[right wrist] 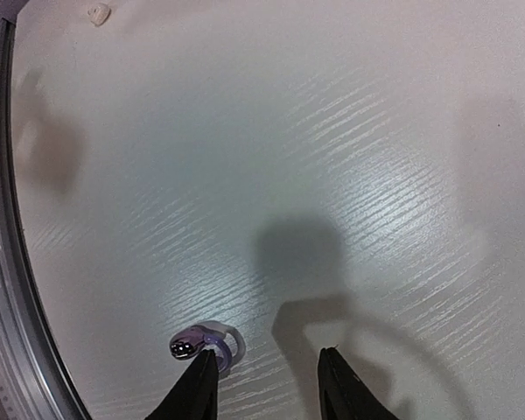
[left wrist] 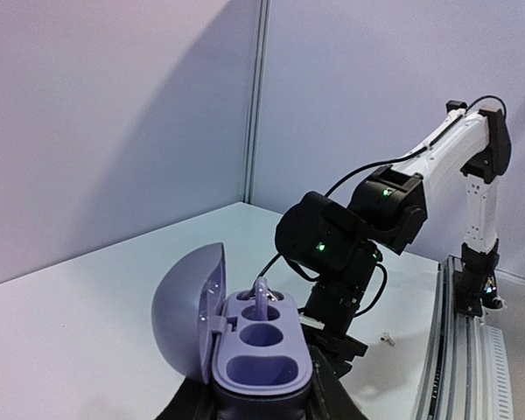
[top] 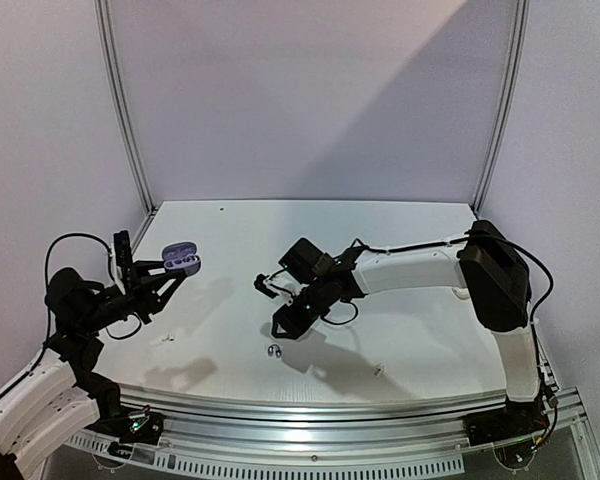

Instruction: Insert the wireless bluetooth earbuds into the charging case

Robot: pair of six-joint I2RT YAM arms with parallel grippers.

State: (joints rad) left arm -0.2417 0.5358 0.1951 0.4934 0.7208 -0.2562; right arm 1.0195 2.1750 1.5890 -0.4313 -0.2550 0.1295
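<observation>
My left gripper [top: 170, 275] is shut on an open lavender charging case [top: 181, 258] and holds it above the table's left side. In the left wrist view the case [left wrist: 262, 350] has its lid swung left, and one lavender earbud [left wrist: 264, 302] stands in the far slot; the other slots look empty. My left gripper [left wrist: 261, 401] clasps the case's base. My right gripper [top: 285, 325] is open, low over the table's middle. A purple earbud [top: 274, 350] with a silvery end lies on the table. In the right wrist view it [right wrist: 201, 343] is just beside the left fingertip [right wrist: 199, 385] of my right gripper [right wrist: 267, 385], outside the gap.
A small white bit [top: 378, 370] lies on the table right of the right gripper; it also shows in the left wrist view [left wrist: 386, 337]. Another small pale bit [top: 165, 340] lies under the left arm. The table's front rail [top: 310, 415] is near.
</observation>
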